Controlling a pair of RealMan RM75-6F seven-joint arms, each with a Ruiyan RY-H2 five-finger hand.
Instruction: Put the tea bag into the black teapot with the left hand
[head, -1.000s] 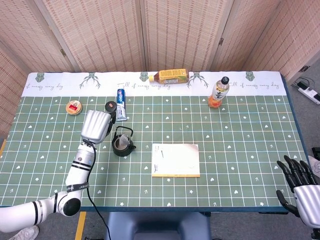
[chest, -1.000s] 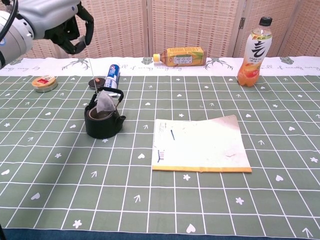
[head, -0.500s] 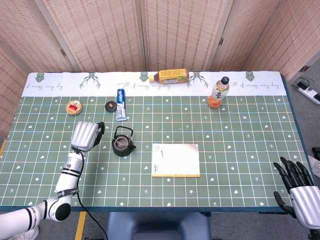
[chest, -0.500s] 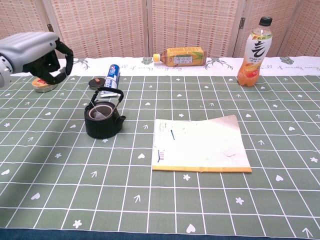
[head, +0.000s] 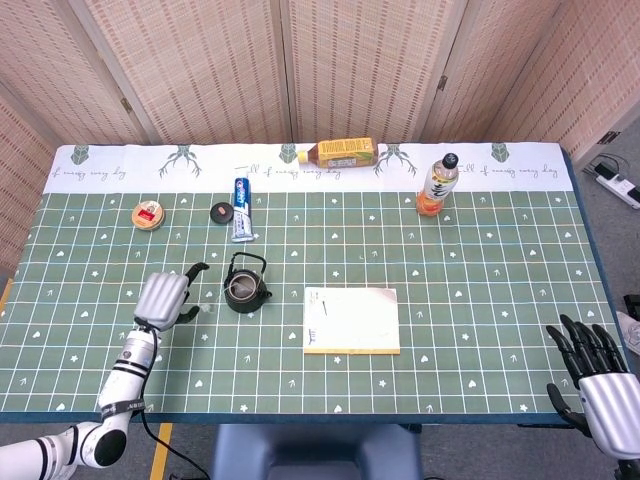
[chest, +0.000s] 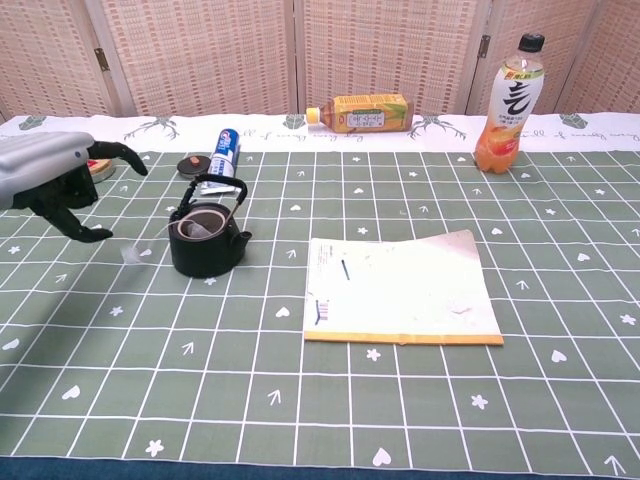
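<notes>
The black teapot (head: 245, 287) (chest: 207, 237) stands lidless on the green cloth, left of centre. The tea bag (chest: 200, 230) lies inside it, a pale corner showing at the mouth. A small pale tag (chest: 131, 253) (head: 208, 307) is falling, blurred, left of the pot. My left hand (head: 166, 297) (chest: 52, 182) hovers low to the left of the pot, fingers spread, holding nothing. My right hand (head: 596, 378) hangs off the table's front right corner with its fingers spread and nothing in it.
The pot's lid (head: 221, 211) and a toothpaste tube (head: 241, 209) lie behind the pot, and a red tin (head: 149, 214) sits further left. A notebook (head: 351, 320) lies right of the pot. A yellow bottle (head: 340, 152) lies at the back, an orange one (head: 436, 186) stands beside it.
My left hand came down from above the pot and drew back to the left, opening its fingers. The tea bag dropped from hanging over the pot to inside it.
</notes>
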